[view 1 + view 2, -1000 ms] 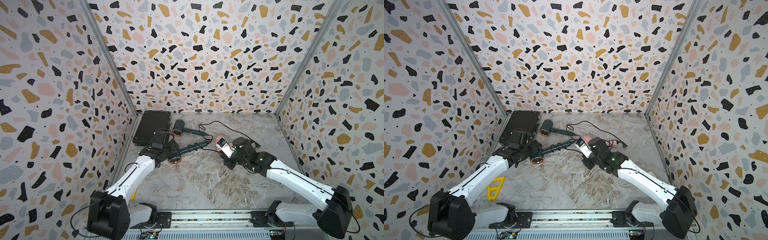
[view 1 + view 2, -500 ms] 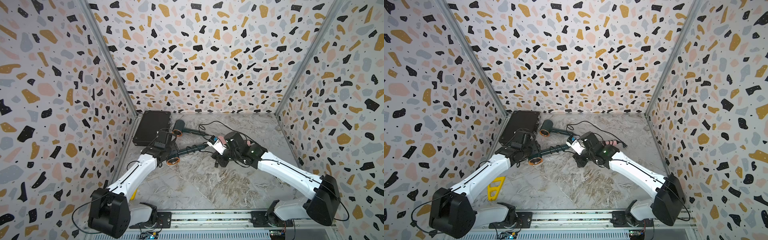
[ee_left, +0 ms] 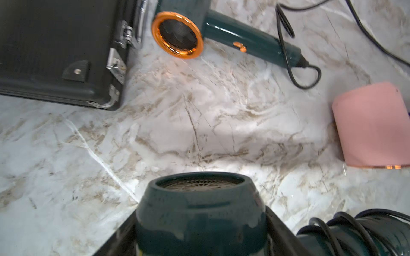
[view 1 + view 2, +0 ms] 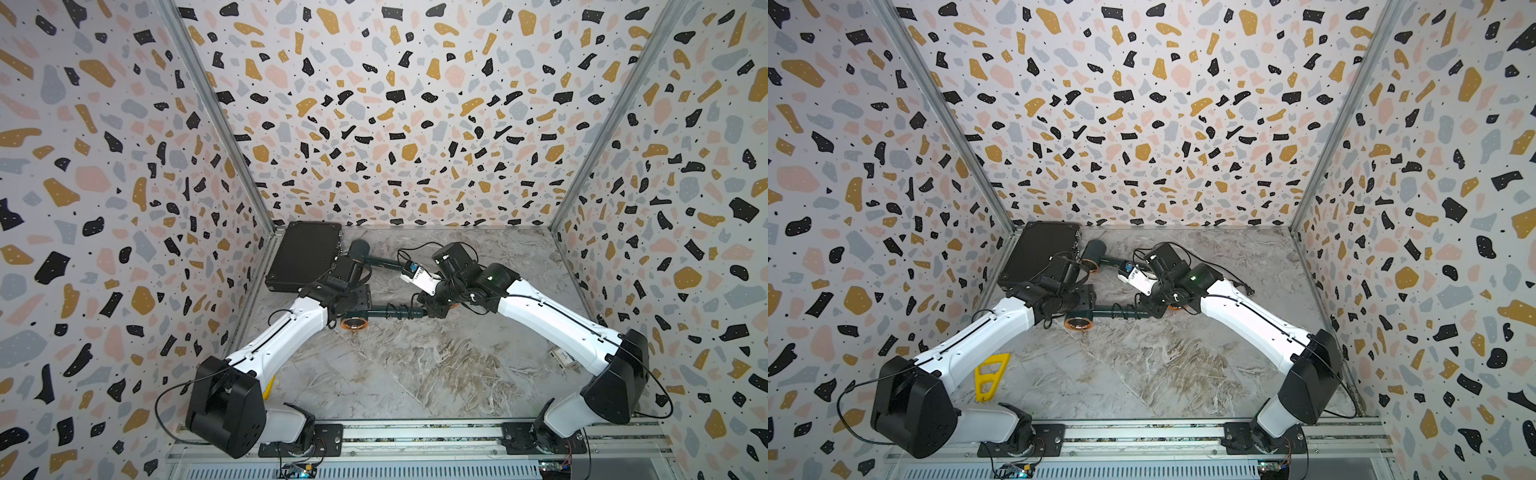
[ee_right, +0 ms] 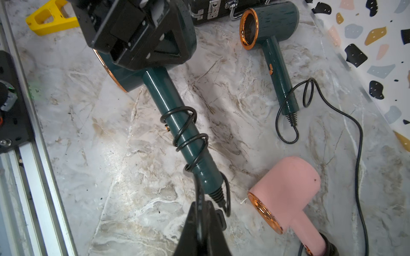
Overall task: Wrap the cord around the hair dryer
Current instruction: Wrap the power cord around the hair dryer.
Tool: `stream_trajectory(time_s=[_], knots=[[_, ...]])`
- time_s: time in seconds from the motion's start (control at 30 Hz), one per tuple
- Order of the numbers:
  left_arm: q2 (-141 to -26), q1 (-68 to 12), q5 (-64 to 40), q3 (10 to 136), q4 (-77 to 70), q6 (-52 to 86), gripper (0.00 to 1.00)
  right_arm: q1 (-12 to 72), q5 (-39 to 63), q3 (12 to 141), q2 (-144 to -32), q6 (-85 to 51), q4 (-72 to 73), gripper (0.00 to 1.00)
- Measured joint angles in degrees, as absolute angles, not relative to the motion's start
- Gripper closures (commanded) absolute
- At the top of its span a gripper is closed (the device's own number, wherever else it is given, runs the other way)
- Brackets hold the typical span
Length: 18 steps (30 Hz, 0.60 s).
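Teal hair dryer (image 5: 164,97) sits mid-way across the counter (image 5: 133,199), head clamped in the left fingers (image 3: 279,228), cord (image 5: 200,195) looped loosely round its handle. Winding looks under way: the right fingers (image 5: 190,235), pinched on the cord, must next circle the handle, keeping tension.

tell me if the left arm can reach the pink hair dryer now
Probably not: the left claw is shut on the cord-wrapped green hair dryer, and the pink hair dryer lies under the right arm.
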<state>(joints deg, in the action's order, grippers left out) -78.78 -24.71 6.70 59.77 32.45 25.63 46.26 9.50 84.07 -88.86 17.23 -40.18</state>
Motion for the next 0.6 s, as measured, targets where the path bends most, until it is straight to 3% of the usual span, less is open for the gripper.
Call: stream_trajectory(time_s=[0.43, 0.6], knots=[[-80.44, -25.98, -1.83, 61.56, 35.07, 20.56, 1.0, 46.39, 13.85, 86.41, -88.62, 24.12, -42.85, 1.0], [-80.07, -26.83, -11.0, 61.43, 35.51, 17.1, 1.0, 45.19, 13.69, 86.41, -89.08, 27.57, -42.81, 1.0]])
